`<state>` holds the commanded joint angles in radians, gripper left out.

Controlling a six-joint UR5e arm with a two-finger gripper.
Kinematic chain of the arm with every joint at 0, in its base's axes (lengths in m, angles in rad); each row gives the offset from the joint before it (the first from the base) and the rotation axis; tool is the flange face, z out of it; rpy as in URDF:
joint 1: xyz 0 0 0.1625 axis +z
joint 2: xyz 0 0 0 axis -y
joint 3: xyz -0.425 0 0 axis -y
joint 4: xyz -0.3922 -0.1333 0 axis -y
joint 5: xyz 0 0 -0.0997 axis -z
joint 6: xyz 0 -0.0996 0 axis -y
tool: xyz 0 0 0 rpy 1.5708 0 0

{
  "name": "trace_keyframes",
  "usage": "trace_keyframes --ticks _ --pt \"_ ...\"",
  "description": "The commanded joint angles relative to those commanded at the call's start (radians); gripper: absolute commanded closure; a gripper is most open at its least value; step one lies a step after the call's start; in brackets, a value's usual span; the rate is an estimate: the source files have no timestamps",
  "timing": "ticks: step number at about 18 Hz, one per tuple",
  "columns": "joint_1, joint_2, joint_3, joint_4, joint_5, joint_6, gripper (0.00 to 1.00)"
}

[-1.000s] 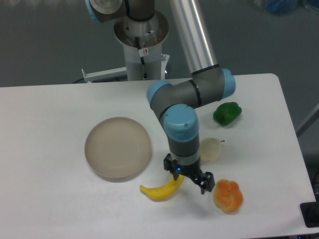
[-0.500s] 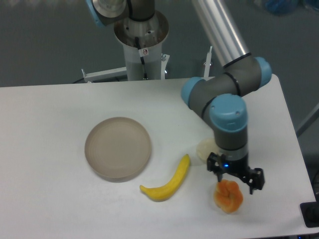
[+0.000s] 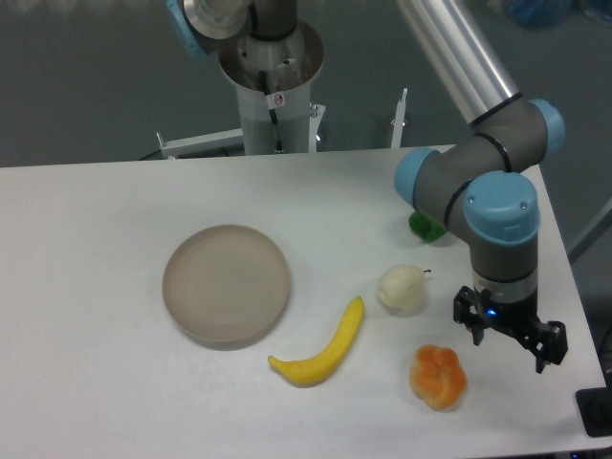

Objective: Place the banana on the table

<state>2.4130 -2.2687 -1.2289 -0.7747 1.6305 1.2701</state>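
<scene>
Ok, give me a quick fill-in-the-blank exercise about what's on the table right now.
1. The banana lies on the ____, beside the plate.
2. The plate holds ____.
3. The gripper is right of the ____ bread roll.
4. The cream fruit sits between the banana and the ____.

Missing words: table; nothing; orange; gripper

No text, brand or number is showing clearly enough to read. A small round sticker (image 3: 278, 98) with a red mark is sitting on the white robot pedestal (image 3: 273, 105) beyond the far edge of the table, but its sign is too small to make out.
</scene>
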Motion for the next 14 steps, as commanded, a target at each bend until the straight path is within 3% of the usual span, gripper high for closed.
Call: trace_keyframes --ticks 9,14 --pt "-0.055 -0.018 0.011 -0.006 0.092 -0.083 0.0" --pt "-0.06 -0.025 0.015 -0.003 0.083 -0.069 0.0"
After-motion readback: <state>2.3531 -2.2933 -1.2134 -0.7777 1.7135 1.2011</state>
